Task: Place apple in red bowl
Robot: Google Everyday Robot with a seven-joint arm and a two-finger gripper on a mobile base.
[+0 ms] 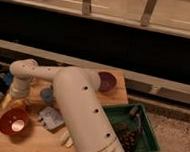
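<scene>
The red bowl point(13, 122) sits on the wooden table point(43, 138) at the front left, with nothing visible inside. The apple point(19, 104), small and yellow-orange, is just behind the bowl's far rim, directly under my gripper point(17, 98). The gripper hangs from the white wrist at the left of the table and comes down onto the apple. My thick white arm crosses the view from the bottom centre and hides the middle of the table.
A blue cup point(46, 94) stands right of the gripper. A grey-blue object point(51, 117) lies in front of it. Pale yellow banana-like pieces point(65, 138) lie near the front edge. A maroon bowl point(107, 81) is at the back right. A green tray point(138, 137) sits right of the table.
</scene>
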